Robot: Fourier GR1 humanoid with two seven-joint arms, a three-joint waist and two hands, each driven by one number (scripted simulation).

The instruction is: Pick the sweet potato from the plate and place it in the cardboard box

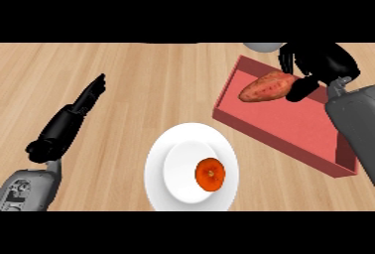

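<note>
The sweet potato (265, 87), reddish-brown and oval, hangs over the far end of the reddish cardboard box (293, 130) at the right. My right hand (316, 63) is curled round its right end, above the box. The white plate (189, 168) lies at the lower middle, apart from the box's left wall. My left hand (86, 96) rests at the left over the wooden counter, fingers straight and pointing away, holding nothing.
A round orange fruit (210, 174) lies on the plate's right half. A grey rounded object (262, 46) shows at the top edge behind the box. Light wooden counter (147, 74) surrounds everything.
</note>
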